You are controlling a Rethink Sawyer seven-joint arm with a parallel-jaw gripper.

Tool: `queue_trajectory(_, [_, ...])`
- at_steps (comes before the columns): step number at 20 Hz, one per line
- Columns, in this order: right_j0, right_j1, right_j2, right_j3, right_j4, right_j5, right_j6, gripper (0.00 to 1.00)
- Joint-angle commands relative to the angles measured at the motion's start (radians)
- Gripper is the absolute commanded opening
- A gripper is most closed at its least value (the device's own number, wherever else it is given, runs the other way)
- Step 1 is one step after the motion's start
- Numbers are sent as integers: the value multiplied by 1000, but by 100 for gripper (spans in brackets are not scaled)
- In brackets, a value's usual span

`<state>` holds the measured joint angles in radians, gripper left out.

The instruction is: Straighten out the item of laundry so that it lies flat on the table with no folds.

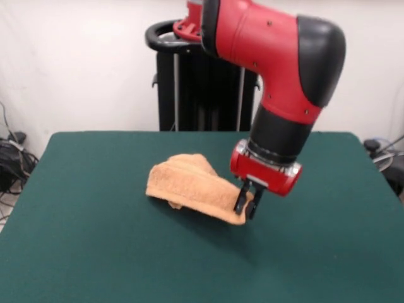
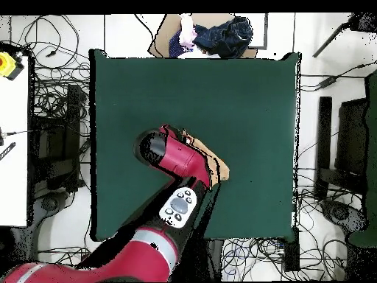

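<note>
The light orange towel (image 1: 189, 184) lies crumpled in a folded heap near the middle of the dark green table (image 1: 88, 252). Its right corner is drawn out and raised a little. My gripper (image 1: 247, 203) comes down from the red and black arm and is shut on that right corner, just above the table top. In the overhead view the arm covers the gripper and most of the towel. Only a strip of the towel (image 2: 219, 168) shows beside the arm on the table (image 2: 250, 96).
The black pedestal (image 1: 202, 88) stands behind the table's far edge. Cables lie on the floor (image 1: 12, 158) at the left. In the overhead view a dark blue shape with something pink (image 2: 221, 33) lies past the table's far edge; cables ring the table.
</note>
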<state>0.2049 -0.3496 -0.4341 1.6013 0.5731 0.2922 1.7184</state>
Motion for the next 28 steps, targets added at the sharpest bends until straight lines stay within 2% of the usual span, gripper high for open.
queue_trajectory(1, [-17,-130,-6,33,-41,241,187,0])
queue_trajectory(6, [-22,-208,-31,36,-67,340,174,0])
queue_trajectory(9, [3,-251,-54,51,-79,389,200,0])
queue_trajectory(15, [96,-304,-136,41,-83,493,307,0])
queue_trajectory(28, [264,-364,-229,52,-22,601,518,0])
